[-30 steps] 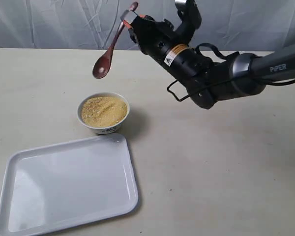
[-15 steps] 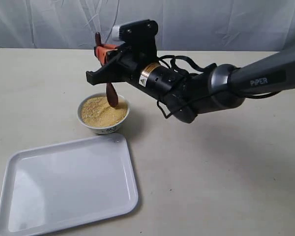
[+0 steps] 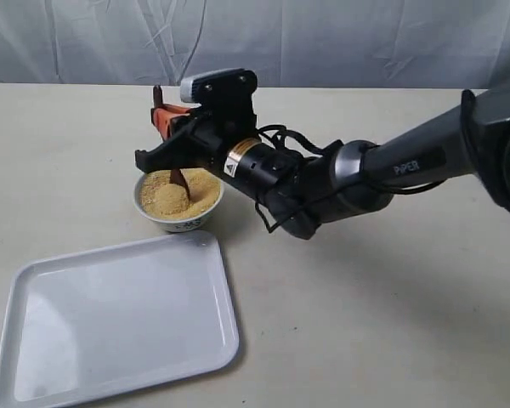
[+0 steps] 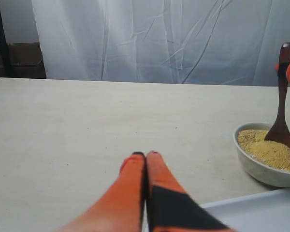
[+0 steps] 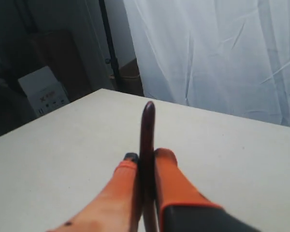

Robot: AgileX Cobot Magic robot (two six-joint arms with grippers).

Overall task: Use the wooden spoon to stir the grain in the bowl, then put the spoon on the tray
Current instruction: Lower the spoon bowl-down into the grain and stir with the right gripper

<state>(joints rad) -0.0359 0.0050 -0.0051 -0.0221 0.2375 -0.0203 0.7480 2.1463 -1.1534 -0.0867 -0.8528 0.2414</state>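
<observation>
The small white bowl of golden grain stands just beyond the far right corner of the white tray. My right gripper is shut on the slim handle of the wooden spoon. The spoon stands nearly upright with its scoop dipped into the grain. The right wrist view shows the handle pinched between the orange fingers. In the left wrist view the spoon stands in the bowl, and my left gripper is shut on nothing, well above the table.
The right arm stretches from the right across the table middle, over the space beside the bowl. A white curtain hangs behind the table's far edge. The tray's corner lies beside the left gripper. Dark boxes stand beyond the table in the wrist views.
The right gripper has come down and toward the left, turning the spoon from a high slant behind the bowl to near upright, its scoop now sunk in the grain.
</observation>
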